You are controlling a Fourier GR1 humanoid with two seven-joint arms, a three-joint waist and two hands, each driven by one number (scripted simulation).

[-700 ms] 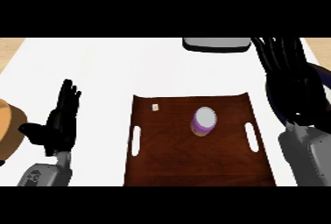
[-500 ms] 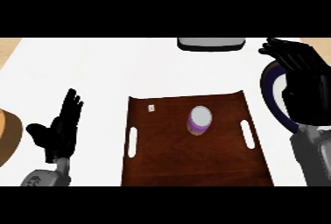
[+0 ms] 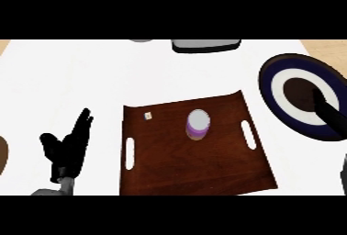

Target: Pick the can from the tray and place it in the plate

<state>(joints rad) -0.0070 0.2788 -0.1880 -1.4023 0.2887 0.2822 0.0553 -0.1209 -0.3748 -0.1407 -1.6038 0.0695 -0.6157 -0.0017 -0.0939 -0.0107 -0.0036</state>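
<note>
A white counter (image 3: 88, 73) carries a dark wooden tray (image 3: 203, 170) with slotted handles on both sides. To its right, apart from it, lies a round plate (image 3: 274, 87) ringed dark blue and white with a brown centre. The left hand (image 3: 66, 149) rests open at the lower left, fingers straight and pointing up. Only a few fingers of the right hand (image 3: 328, 112) show over the plate; I cannot tell their state. The purple can (image 3: 198, 124) stands upright on the tray.
</note>
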